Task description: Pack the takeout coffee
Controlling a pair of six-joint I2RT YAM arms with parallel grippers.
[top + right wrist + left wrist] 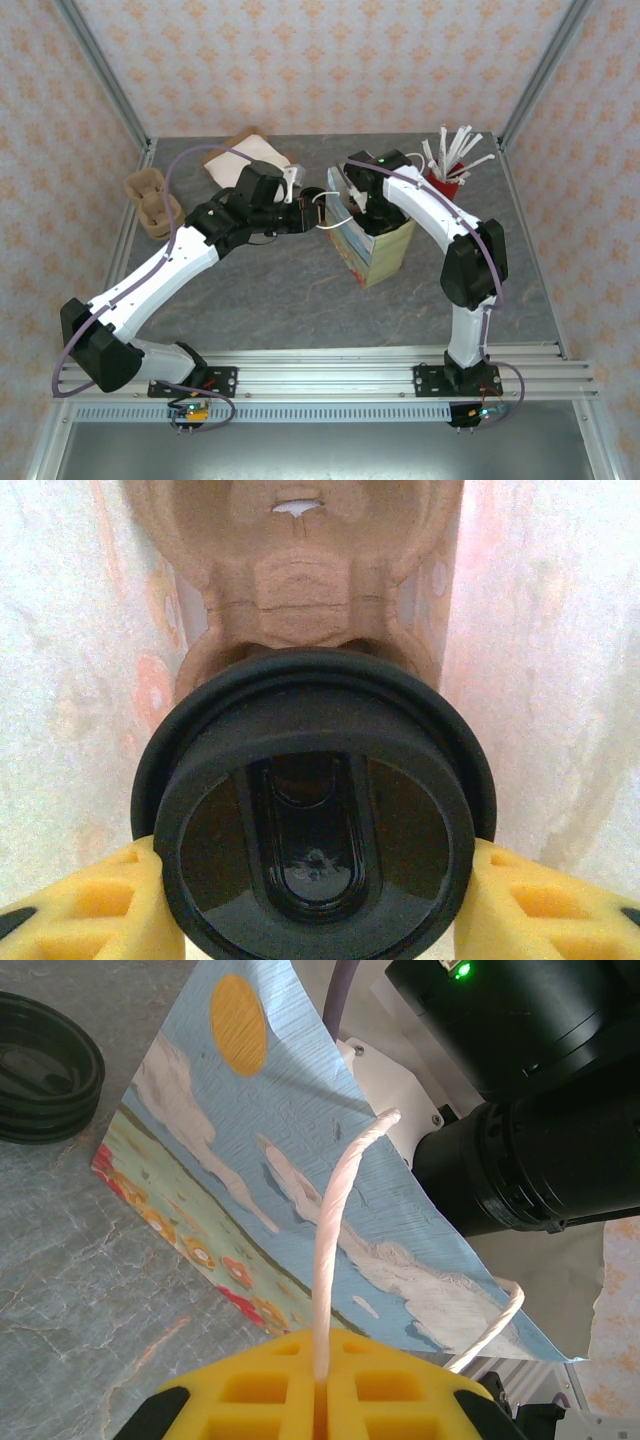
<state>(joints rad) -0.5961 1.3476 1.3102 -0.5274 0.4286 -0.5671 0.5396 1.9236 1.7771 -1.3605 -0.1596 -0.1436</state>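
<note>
A: Ok, risks?
B: takeout coffee point(315, 810) could miss the pulp tray point(300, 590) slot & tip if let go off-centre. Bag point(230, 1160) sags if handle point(335, 1230) slips from left pincer point(320, 1395), pressed tight on it.
A: Coffee look/loc?
B: Black-lidded, seems upright, inside bag above tray, pinched by right pincer point(315, 905).
</note>
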